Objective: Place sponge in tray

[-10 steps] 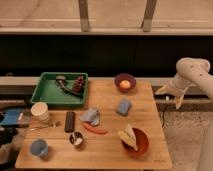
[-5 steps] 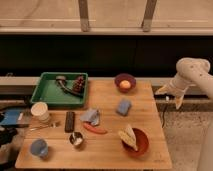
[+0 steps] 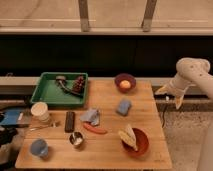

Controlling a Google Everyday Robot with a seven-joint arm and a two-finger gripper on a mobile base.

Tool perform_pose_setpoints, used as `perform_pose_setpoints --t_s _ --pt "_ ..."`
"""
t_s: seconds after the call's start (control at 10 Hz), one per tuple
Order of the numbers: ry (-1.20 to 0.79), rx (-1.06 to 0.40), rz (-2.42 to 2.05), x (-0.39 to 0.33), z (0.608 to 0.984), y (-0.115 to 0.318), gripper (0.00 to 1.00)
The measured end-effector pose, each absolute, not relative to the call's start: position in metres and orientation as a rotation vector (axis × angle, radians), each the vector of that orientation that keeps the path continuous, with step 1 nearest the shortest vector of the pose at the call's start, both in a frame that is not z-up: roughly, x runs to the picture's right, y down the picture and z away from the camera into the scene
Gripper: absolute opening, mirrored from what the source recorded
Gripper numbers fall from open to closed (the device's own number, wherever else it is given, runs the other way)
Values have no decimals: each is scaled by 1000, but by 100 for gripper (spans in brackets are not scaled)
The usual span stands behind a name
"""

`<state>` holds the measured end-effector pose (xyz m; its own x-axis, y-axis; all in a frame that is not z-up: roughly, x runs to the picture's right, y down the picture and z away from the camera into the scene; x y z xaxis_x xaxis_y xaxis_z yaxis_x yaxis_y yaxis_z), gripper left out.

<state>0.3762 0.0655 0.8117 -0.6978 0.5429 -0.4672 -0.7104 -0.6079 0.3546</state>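
Note:
The light-blue sponge (image 3: 123, 106) lies on the wooden table (image 3: 107, 145), right of centre. At the table's back left sits the green tray (image 3: 48, 94), holding a few dark items (image 3: 74, 84). My gripper (image 3: 170, 96) hangs off the table's right edge, beyond the sponge and well away from it. Its two pale fingers (image 3: 161, 90) are spread apart with nothing between them, so it is open.
A purple bowl with an orange (image 3: 125, 82) stands at the back. A red bowl with bananas (image 3: 134, 140) is at the front right. A rumpled cloth (image 3: 90, 116), red pepper (image 3: 95, 129), dark bar (image 3: 69, 121), small tin (image 3: 76, 139), blue cup (image 3: 38, 147) and paper cup (image 3: 40, 112) crowd the left half.

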Motion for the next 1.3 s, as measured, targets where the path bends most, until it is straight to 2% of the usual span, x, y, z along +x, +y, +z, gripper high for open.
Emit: perform_pose_setpoints --t_s 0.6,1.3 --pt "673 -445 2234 356 805 67 80" --pt "623 -564 1923 184 814 64 80"
